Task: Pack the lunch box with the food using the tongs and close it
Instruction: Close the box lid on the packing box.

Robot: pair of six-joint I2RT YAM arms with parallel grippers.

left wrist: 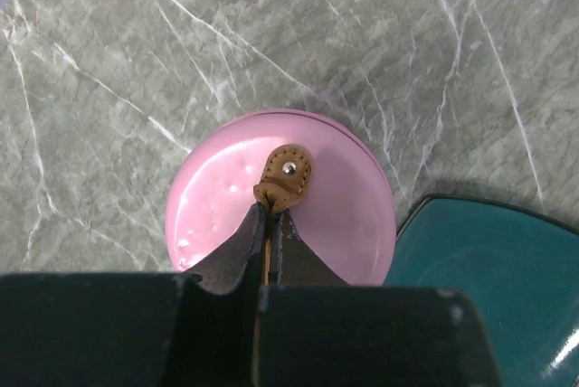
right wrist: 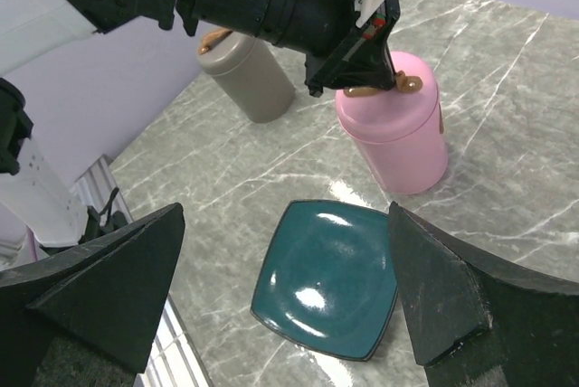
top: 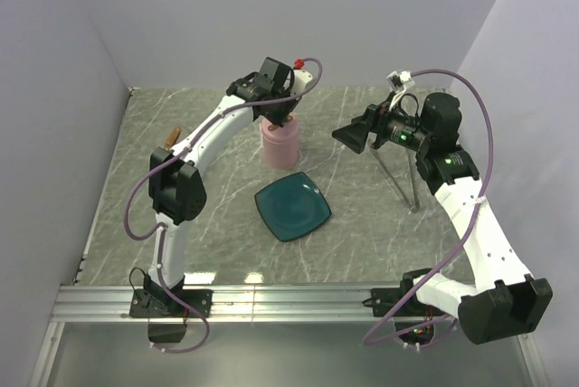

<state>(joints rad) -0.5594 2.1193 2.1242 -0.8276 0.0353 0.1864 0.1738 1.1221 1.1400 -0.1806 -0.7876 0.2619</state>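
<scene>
Lunch box (left wrist: 339, 224) under left end effector (left wrist: 269, 217), strap (left wrist: 286, 174) seemingly pinched

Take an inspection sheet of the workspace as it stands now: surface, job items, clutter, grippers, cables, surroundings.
Surface: grey marbled table; no spills seen.
Job's things: pink container upright with its lid on; tongs lying on the table below the right arm; no food seen.
Clutter: teal plate, bare; grey-beige container behind the left arm.
Grippers: left gripper shut on the tan tab on top of the pink lid; right gripper open, holding nothing.
Cables: purple cable loops along each arm.
Surroundings: pale walls on three sides; metal rail at the near edge.
</scene>
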